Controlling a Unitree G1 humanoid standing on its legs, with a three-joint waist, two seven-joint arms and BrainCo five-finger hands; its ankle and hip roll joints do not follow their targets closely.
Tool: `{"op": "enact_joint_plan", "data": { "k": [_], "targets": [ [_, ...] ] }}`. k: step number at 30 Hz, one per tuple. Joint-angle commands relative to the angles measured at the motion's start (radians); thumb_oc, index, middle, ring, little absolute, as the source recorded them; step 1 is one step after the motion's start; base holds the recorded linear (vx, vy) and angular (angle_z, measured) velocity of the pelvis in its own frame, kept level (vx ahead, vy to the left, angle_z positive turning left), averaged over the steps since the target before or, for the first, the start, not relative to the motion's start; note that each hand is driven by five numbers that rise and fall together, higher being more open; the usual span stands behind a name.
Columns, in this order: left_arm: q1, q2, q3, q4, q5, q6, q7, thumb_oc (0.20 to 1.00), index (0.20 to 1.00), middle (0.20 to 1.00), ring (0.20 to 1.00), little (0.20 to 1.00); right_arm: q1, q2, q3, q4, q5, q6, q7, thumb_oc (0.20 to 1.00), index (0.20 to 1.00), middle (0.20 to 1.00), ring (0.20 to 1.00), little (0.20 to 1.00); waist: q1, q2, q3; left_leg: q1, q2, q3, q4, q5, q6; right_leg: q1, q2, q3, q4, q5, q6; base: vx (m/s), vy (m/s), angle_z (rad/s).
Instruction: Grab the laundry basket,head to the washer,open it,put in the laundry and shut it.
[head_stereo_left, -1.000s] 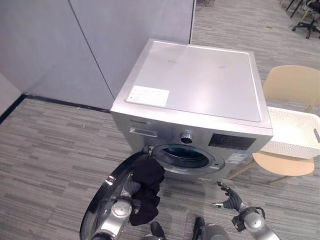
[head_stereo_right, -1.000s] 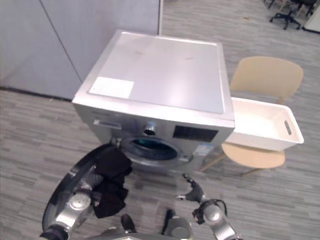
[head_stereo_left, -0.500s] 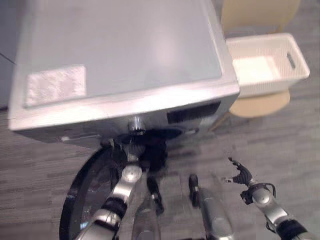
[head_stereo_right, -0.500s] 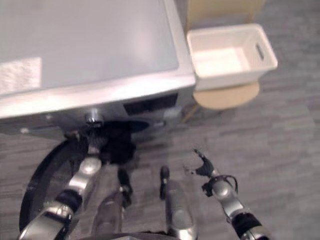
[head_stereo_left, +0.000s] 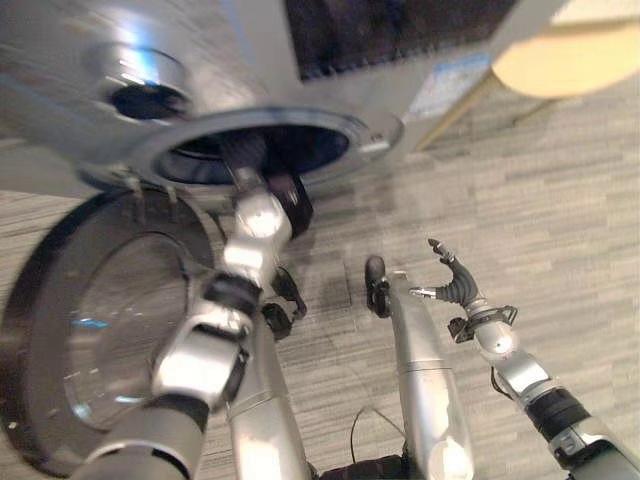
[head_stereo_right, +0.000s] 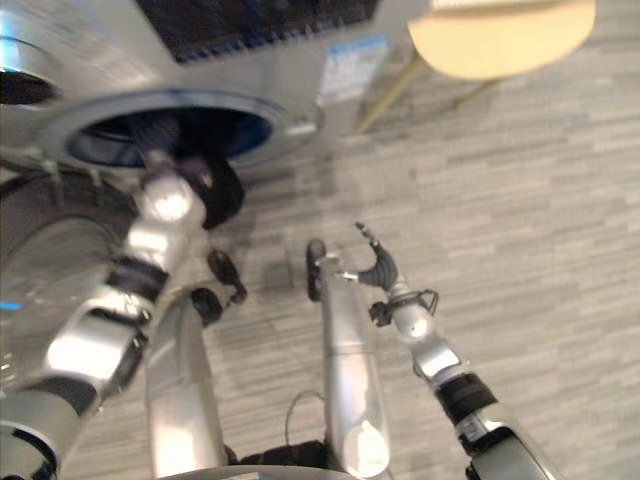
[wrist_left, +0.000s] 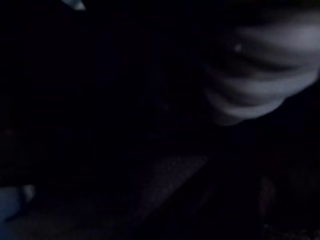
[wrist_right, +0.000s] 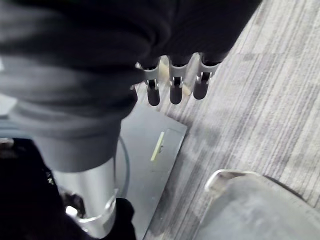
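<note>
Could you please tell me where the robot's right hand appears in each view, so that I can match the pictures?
Left eye view: the right hand is right of centre, fingers open, above the grey floor.
Right eye view: just right of centre, over the same floor.
Right wrist view: its fingers form a row beside the dark cover, with the floor past them.
Left wrist view: too dark to tell.
Shared landmark: the grey floor.

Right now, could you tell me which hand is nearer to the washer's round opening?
The left. The left arm reaches into the washer's opening, its hand hidden inside with the dark laundry at the rim. The right hand hangs over the floor, well clear of it.
</note>
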Motion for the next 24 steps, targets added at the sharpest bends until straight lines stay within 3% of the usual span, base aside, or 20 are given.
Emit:
{"op": "enact_joint_plan", "data": {
  "k": [1, 2, 3, 4, 5, 7, 8, 10, 11, 12, 13, 14, 16, 18, 24],
  "targets": [
    [-0.1, 0.063, 0.013, 0.004, -0.016, -0.104, 0.072, 0.2, 0.2, 0.2, 0.2, 0.2, 0.056, -0.019, -0.01, -0.045, 0.036, -0.054, 0.0, 1.0, 1.0, 1.0, 1.0, 1.0, -0.013, 0.04, -0.137, -0.008, 0.046, -0.062, 0.026, -0.095, -0.014, -0.029, -0.011, 0.02, -0.073, -0.048, 0.032, 0.01, 0.01, -0.43],
    [-0.107, 0.065, 0.011, 0.009, -0.018, -0.105, 0.071, 0.2, 0.2, 0.2, 0.2, 0.2, 0.053, -0.019, -0.01, -0.046, 0.036, -0.054, 0.001, 1.0, 1.0, 1.0, 1.0, 1.0, -0.013, 0.041, -0.139, -0.017, 0.048, -0.064, 0.031, -0.097, -0.014, -0.037, -0.01, 0.019, -0.07, -0.049, 0.032, 0.03, 0.011, -0.39],
    [-0.206, 0.163, -0.004, 0.033, 0.0, -0.109, 0.11, 0.2, 0.2, 0.2, 0.2, 0.2, 0.049, -0.036, -0.02, -0.059, 0.047, -0.063, 0.022, 1.0, 1.0, 1.0, 1.0, 1.0, -0.025, 0.049, -0.152, -0.061, 0.063, -0.073, 0.063, -0.108, -0.007, -0.082, -0.002, 0.023, -0.041, -0.056, 0.038, 0.03, 0.013, -0.34],
    [-0.213, 0.166, -0.007, 0.038, -0.002, -0.11, 0.109, 0.2, 0.2, 0.2, 0.2, 0.2, 0.045, -0.035, -0.02, -0.06, 0.048, -0.063, 0.023, 1.0, 1.0, 1.0, 1.0, 1.0, -0.025, 0.049, -0.153, -0.068, 0.065, -0.074, 0.067, -0.11, -0.007, -0.088, -0.001, 0.023, -0.038, -0.056, 0.038, 0.07, 0.024, -0.35],
    [-0.294, 0.241, -0.015, 0.04, -0.001, -0.13, 0.145, 0.2, 0.2, 0.2, 0.2, 0.2, 0.054, -0.059, -0.024, -0.079, 0.062, -0.068, 0.049, 1.0, 1.0, 1.0, 1.0, 1.0, -0.038, 0.055, -0.163, -0.103, 0.078, -0.083, 0.099, -0.121, -0.001, -0.118, 0.01, 0.026, -0.018, -0.061, 0.042, 0.05, 0.011, -0.22],
    [-0.328, 0.272, -0.028, 0.03, 0.003, -0.139, 0.16, 0.2, 0.2, 0.2, 0.2, 0.2, 0.062, -0.071, -0.028, -0.091, 0.065, -0.067, 0.062, 1.0, 1.0, 1.0, 1.0, 1.0, -0.04, 0.061, -0.168, -0.125, 0.083, -0.09, 0.114, -0.126, 0.001, -0.138, 0.014, 0.025, -0.007, -0.063, 0.042, 0.06, 0.01, -0.11],
    [-0.376, 0.331, -0.054, -0.015, 0.046, -0.149, 0.198, 0.2, 0.2, 0.2, 0.2, 0.2, 0.081, -0.092, -0.043, -0.114, 0.069, -0.072, 0.081, 1.0, 1.0, 1.0, 1.0, 1.0, -0.045, 0.071, -0.173, -0.16, 0.09, -0.099, 0.14, -0.132, 0.001, -0.169, 0.016, 0.02, 0.013, -0.068, 0.043, 0.06, 0.007, -0.06],
    [-0.379, 0.357, -0.069, -0.033, 0.085, -0.138, 0.216, 0.2, 0.2, 0.2, 0.2, 0.2, 0.092, -0.104, -0.055, -0.127, 0.073, -0.074, 0.091, 1.0, 1.0, 1.0, 1.0, 1.0, -0.046, 0.076, -0.177, -0.184, 0.093, -0.106, 0.155, -0.136, 0.0, -0.192, 0.019, 0.016, 0.023, -0.071, 0.042, 0.05, 0.017, -0.07],
    [-0.387, 0.399, -0.122, 0.007, 0.154, -0.091, 0.205, 0.2, 0.2, 0.2, 0.2, 0.2, 0.104, -0.133, -0.071, -0.15, 0.091, -0.085, 0.105, 1.0, 1.0, 1.0, 1.0, 1.0, -0.052, 0.084, -0.181, -0.212, 0.094, -0.113, 0.174, -0.138, 0.002, -0.217, 0.017, 0.014, 0.038, -0.072, 0.041, 0.04, 0.016, -0.08],
    [-0.393, 0.399, -0.127, 0.012, 0.154, -0.091, 0.204, 0.319, 0.319, 0.319, 0.319, 0.319, 0.105, -0.132, -0.073, -0.151, 0.093, -0.085, 0.107, 1.0, 1.0, 1.0, 1.0, 1.0, -0.052, 0.084, -0.183, -0.218, 0.094, -0.115, 0.177, -0.139, 0.002, -0.222, 0.017, 0.012, 0.041, -0.073, 0.041, 0.03, 0.004, -0.07],
    [-0.395, 0.407, -0.154, 0.044, 0.171, -0.07, 0.185, 0.805, 0.805, 0.805, 0.805, 0.805, 0.11, -0.139, -0.074, -0.159, 0.097, -0.09, 0.11, 1.0, 1.0, 1.0, 1.0, 1.0, -0.054, 0.087, -0.183, -0.227, 0.096, -0.117, 0.182, -0.139, 0.003, -0.229, 0.015, 0.012, 0.045, -0.073, 0.041, 0.0, 0.0, 0.0],
    [-0.404, 0.41, -0.204, 0.104, 0.183, -0.05, 0.134, 1.0, 1.0, 1.0, 1.0, 1.0, 0.106, -0.146, -0.074, -0.164, 0.106, -0.094, 0.113, 1.0, 1.0, 1.0, 1.0, 1.0, -0.056, 0.09, -0.186, -0.247, 0.095, -0.123, 0.192, -0.137, 0.003, -0.244, 0.011, 0.007, 0.055, -0.075, 0.04, 0.0, 0.0, 0.0],
    [-0.389, 0.397, -0.324, 0.241, 0.258, 0.012, -0.015, 1.0, 1.0, 1.0, 1.0, 1.0, 0.084, -0.162, -0.071, -0.162, 0.112, -0.099, 0.116, 1.0, 1.0, 1.0, 1.0, 1.0, -0.058, 0.101, -0.182, -0.281, 0.092, -0.134, 0.215, -0.135, 0.008, -0.27, 0.006, 0.005, 0.084, -0.078, 0.035, 0.02, 0.0, 0.05],
    [-0.328, 0.366, -0.384, 0.3, 0.365, 0.035, -0.117, 1.0, 1.0, 1.0, 1.0, 1.0, 0.077, -0.158, -0.075, -0.176, 0.095, -0.101, 0.125, 1.0, 1.0, 1.0, 1.0, 1.0, -0.049, 0.103, -0.184, -0.3, 0.09, -0.143, 0.229, -0.136, 0.009, -0.283, 0.002, -0.005, 0.103, -0.084, 0.03, 0.03, -0.019, 0.09],
    [-0.233, 0.308, -0.41, 0.324, 0.495, 0.047, -0.177, 1.0, 1.0, 1.0, 1.0, 1.0, 0.114, -0.162, -0.092, -0.2, 0.079, -0.117, 0.137, 1.0, 1.0, 1.0, 1.0, 1.0, -0.035, 0.103, -0.198, -0.306, 0.084, -0.159, 0.238, -0.136, 0.008, -0.282, 0.001, -0.016, 0.112, -0.09, 0.022, 0.01, -0.028, 0.06]
  ]
}}
